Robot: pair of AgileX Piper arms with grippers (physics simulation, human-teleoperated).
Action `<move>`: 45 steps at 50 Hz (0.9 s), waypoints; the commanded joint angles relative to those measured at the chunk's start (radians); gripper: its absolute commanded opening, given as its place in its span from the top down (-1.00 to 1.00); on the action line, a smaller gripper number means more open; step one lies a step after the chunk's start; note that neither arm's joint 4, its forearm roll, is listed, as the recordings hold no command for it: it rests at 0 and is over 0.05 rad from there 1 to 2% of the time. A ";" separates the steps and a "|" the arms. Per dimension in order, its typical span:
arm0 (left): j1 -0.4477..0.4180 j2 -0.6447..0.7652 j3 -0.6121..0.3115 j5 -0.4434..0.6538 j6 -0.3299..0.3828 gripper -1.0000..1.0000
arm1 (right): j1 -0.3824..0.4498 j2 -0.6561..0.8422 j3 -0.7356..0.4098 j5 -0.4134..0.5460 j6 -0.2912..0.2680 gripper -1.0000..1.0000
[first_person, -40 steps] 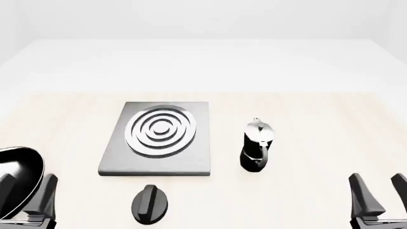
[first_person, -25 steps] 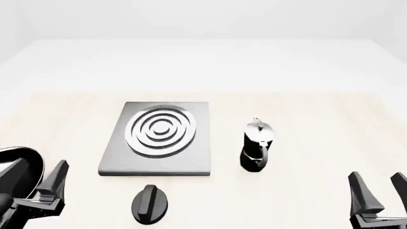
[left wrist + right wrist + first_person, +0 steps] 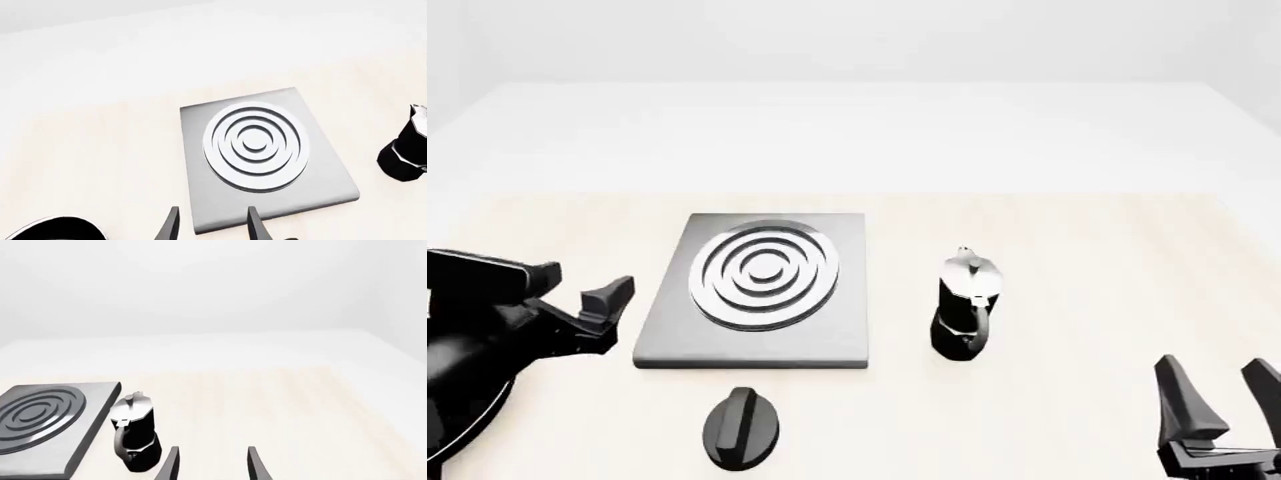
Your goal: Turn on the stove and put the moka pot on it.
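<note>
The stove's dark-grey slab [image 3: 754, 290] with silver rings lies mid-table, and its round black knob [image 3: 741, 428] sits apart, in front of the slab's near edge. To the slab's right the moka pot [image 3: 965, 305] stands upright on the table. My left gripper [image 3: 581, 285] hangs open and empty just left of the slab, pointing toward it. At the near right my right gripper [image 3: 1221, 400] is open and empty, well short of the pot. The left wrist view shows the slab [image 3: 260, 160], the pot [image 3: 407, 155] and open fingers [image 3: 170, 227]. The right wrist view shows the pot [image 3: 133, 437] and slab [image 3: 47, 425].
A glossy black bowl-like thing [image 3: 461, 410] sits at the near left, partly behind my left arm, and its rim [image 3: 53, 230] shows in the left wrist view. The light wood tabletop [image 3: 1094, 260] extends right of the pot.
My left gripper has lifted from the near left corner and swung forward and right, toward the stove's left side. The right gripper has barely moved. Stove, knob and pot stayed put.
</note>
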 commanded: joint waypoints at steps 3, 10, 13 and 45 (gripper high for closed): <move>-0.070 0.244 -0.215 0.147 -0.014 -1.00 | -0.003 0.082 0.000 -0.056 0.006 -1.00; -0.082 0.289 -0.288 0.215 0.015 -1.00 | -0.005 0.073 -0.001 -0.050 0.004 -1.00; -0.099 0.310 -0.314 0.248 0.004 -1.00 | -0.004 0.064 -0.001 -0.043 0.006 -1.00; -0.238 0.459 -0.347 0.379 -0.073 -1.00 | -0.008 0.047 -0.001 -0.030 0.019 -1.00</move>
